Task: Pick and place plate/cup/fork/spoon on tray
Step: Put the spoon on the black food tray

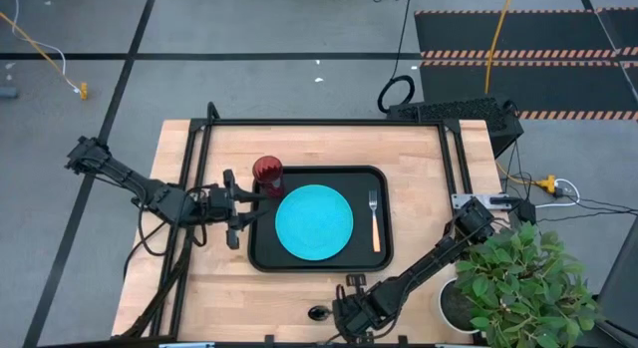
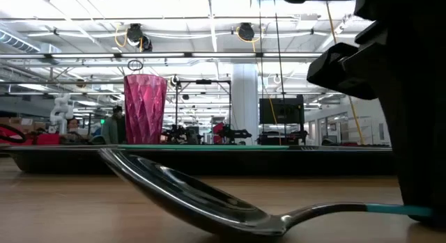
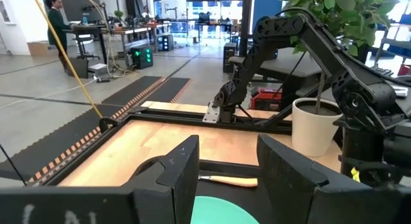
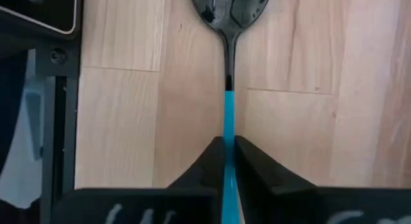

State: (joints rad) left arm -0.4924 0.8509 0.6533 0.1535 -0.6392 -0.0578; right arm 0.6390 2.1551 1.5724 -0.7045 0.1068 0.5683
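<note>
Right end effector (image 4: 226, 153) pinches spoon (image 4: 228, 31) handle near table's front edge; left end effector (image 3: 228, 179) spread

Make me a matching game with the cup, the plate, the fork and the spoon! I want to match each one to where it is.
Things:
1. cup
2. plate
3. fork
4. spoon

Places:
A. lying along the tray's edge on the right arm's side
B. on the bare wood table, its blue handle pinched by the right gripper
C. standing in a corner of the tray, near the left gripper
D. flat in the middle of the tray

Pairs: 1-C, 2-D, 3-A, 4-B
</note>
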